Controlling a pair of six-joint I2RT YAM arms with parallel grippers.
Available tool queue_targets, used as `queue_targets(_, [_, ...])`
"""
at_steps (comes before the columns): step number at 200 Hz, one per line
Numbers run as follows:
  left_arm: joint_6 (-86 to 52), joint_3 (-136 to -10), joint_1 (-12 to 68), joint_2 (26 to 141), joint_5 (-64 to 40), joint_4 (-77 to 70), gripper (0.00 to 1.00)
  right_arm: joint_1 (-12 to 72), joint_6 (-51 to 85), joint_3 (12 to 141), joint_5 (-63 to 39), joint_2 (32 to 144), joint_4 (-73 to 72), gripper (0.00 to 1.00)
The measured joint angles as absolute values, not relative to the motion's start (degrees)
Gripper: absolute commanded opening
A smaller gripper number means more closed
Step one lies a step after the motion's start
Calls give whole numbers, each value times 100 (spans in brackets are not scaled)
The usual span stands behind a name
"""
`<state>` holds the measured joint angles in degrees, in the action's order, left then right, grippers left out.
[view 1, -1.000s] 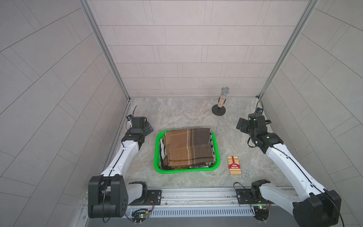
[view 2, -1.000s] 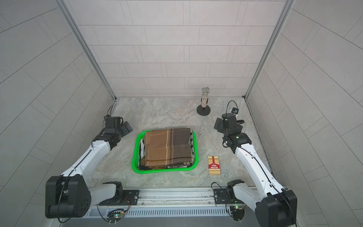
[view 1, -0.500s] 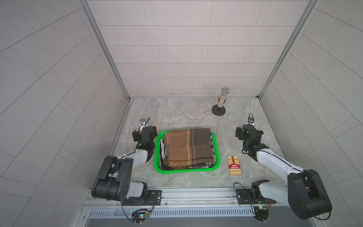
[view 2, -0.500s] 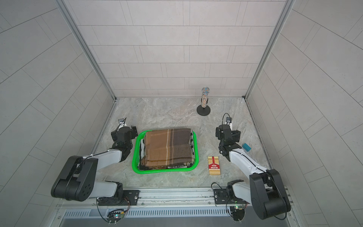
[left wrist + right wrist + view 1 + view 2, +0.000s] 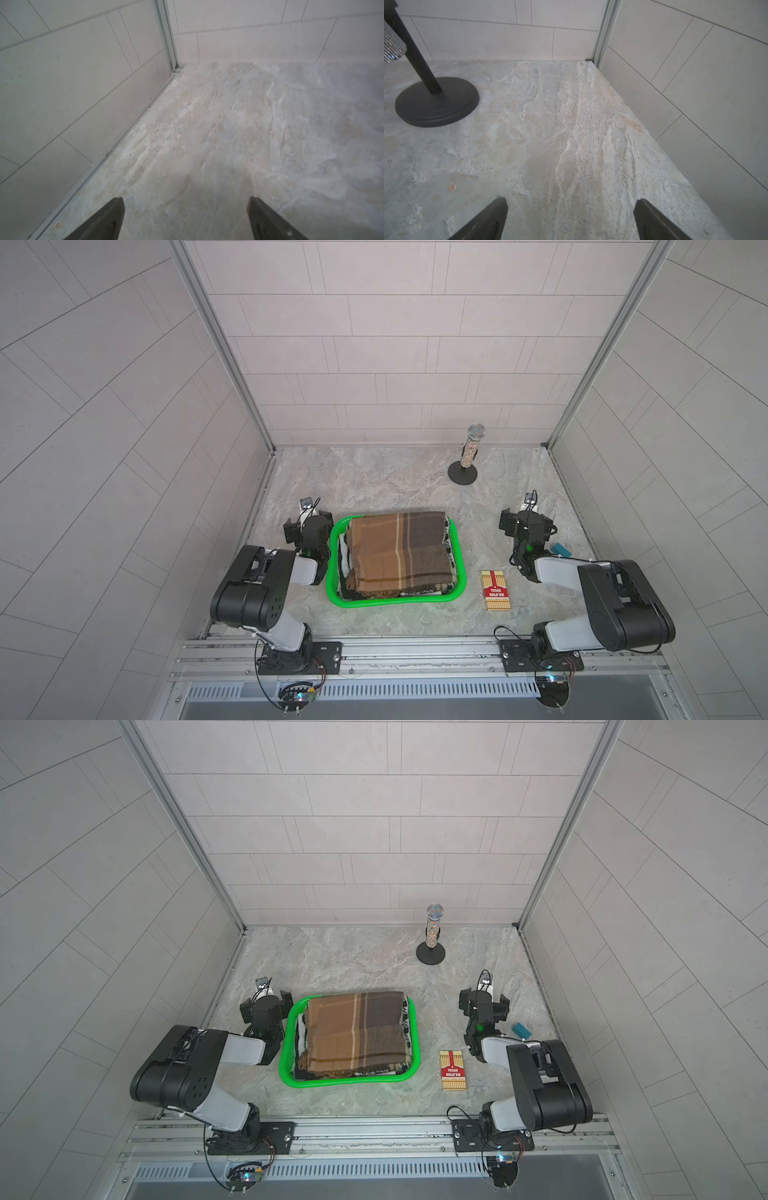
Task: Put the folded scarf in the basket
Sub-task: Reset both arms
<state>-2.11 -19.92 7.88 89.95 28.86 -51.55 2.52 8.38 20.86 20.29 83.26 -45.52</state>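
The scarf lies folded inside the basket; the job looks done. Your left gripper, spread and empty, sits just beside the basket's left rim: a careless swing would shove it. Your right gripper, also spread and empty, could clip the card box.

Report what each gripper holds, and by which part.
Nothing is held: left gripper and right gripper both stand open and empty; the folded scarf lies in the basket.

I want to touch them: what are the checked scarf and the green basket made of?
The scarf looks like soft woven fabric, maybe wool: matte plaid weave, fringed edge. The basket looks like hard plastic: bright green, smooth, slightly shiny rim.
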Motion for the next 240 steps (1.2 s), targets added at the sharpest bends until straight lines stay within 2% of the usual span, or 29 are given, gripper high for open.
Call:
queue_targets(43, [-252,-2056,751,8986,2849,-5306,100,69,819,1599,1734,8978,-5774,100])
queue_targets(104, [-279,-2156,628,8991,2617,-5172,100,73,784,1999,1579,8943,-5627,100])
queue_targets(240, [-360,-2206,478,8991,2335,-5050,100,69,749,1981,1490,8943,-5634,100])
